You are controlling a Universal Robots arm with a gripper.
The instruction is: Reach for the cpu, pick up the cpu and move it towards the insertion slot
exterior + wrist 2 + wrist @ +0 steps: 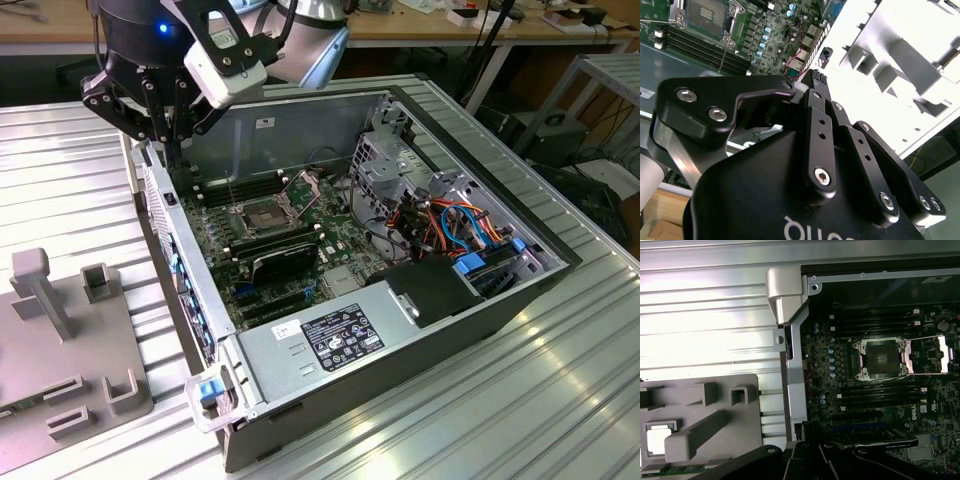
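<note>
The cpu [660, 438] is a pale square lying in a recess of the grey fixture plate [705, 412], beside the open computer case. The insertion slot [258, 213] is a silver-framed square socket on the motherboard, also seen in both wrist views [882, 357] [707, 15]. Its thin hinged plate [932, 355] is swung open. My gripper [168, 135] hangs above the case's rear corner, between the fixture and the motherboard. Its black fingers [812, 82] meet at the tips with nothing seen between them. The gripper's dark body [807, 450] lies between the cpu and the slot.
The case's metal wall [300, 130] and rim surround the motherboard. A black ribbed shroud [285, 262], a power supply [330, 335], a drive cage [385, 165] and coloured cables [450, 225] stand inside. Raised grey posts [45, 290] rise from the fixture [60, 340] on the ribbed metal table.
</note>
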